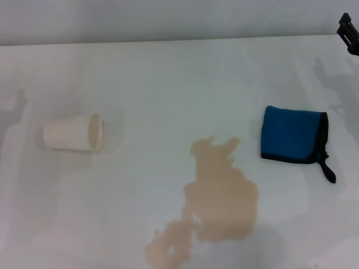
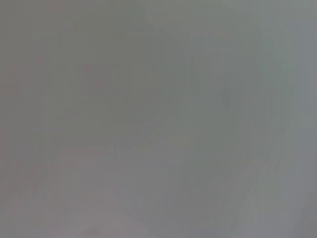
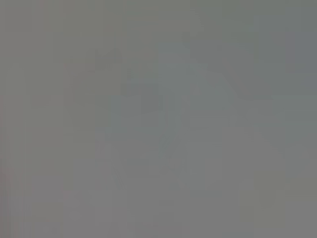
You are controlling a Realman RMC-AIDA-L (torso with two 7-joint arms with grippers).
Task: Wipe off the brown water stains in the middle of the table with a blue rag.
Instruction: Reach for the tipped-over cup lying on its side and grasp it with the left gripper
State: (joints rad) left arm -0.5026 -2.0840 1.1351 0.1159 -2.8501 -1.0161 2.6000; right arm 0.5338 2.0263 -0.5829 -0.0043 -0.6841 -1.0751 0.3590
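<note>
White table (image 1: pixel 168 73) fills nearly the whole head view. Going left to right:

Far left, a faint grey shadow on the tabletop, no left gripper visible anywhere. Left wrist view is a flat grey blank, nothing readable in it.

Next, 1 cream paper cup (image 1: pixel 74 133) lying on its side, mouth facing right, well apart from everything else.

Centre, toward the near edge: the brown water stains (image 1: pixel 219 196), 1 light tan puddle with ragged lobes. The upper lobe reaches up toward mid-table; a lower-left lobe runs off the near edge of the view. The puddle is flat, bigger than the rag.

Right of the puddle: the blue rag (image 1: pixel 291 134), lying flat on the table, roughly square, black edging, black loop tab trailing from its near-right corner. It sits just beside the puddle's upper lobe, not touching it, with bare white table between.

Far right top corner: the right gripper (image 1: pixel 349 32), only a dark piece of it in view, up beyond the rag and well apart from it. Can't tell if its fingers are apart or together. Right wrist view is also a grey blank.
</note>
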